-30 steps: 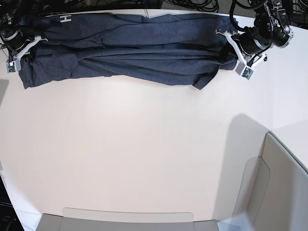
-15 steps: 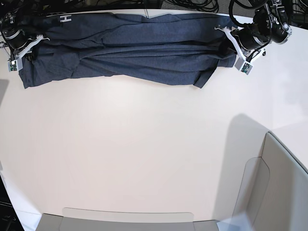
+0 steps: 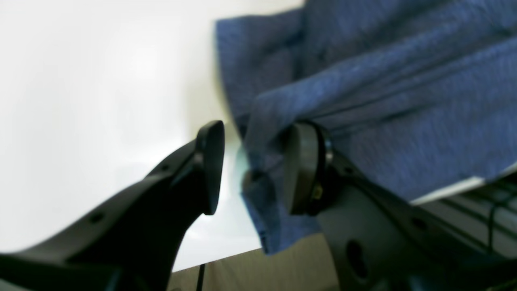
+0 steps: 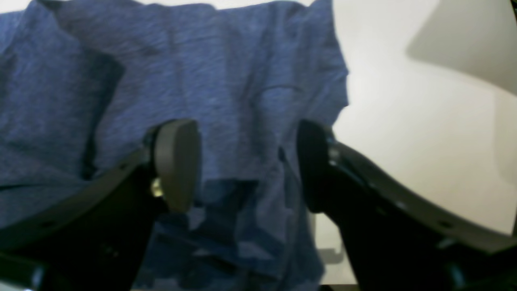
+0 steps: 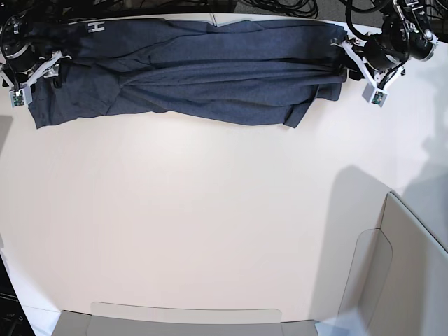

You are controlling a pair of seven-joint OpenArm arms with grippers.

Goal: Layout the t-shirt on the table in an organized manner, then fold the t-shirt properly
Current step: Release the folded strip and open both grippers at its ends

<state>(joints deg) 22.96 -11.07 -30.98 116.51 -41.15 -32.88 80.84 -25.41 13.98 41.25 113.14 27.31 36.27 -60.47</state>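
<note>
Now the t-shirt (image 5: pixel 203 70) lies stretched and bunched along the table's (image 5: pixel 210 224) top edge.
Left gripper (image 3: pixel 250 169) and right gripper (image 4: pixel 246 165) both gape, cloth loose between the fingers, nothing clamped.

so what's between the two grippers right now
The t-shirt, stretched in a rumpled band along the table's far edge, spans the whole gap from the right gripper to the left gripper; the base view shows it.

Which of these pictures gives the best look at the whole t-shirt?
The base view: the t-shirt lies stretched and wrinkled along the table's far edge. Each wrist view shows only part of the cloth around open pincer pads.
</note>
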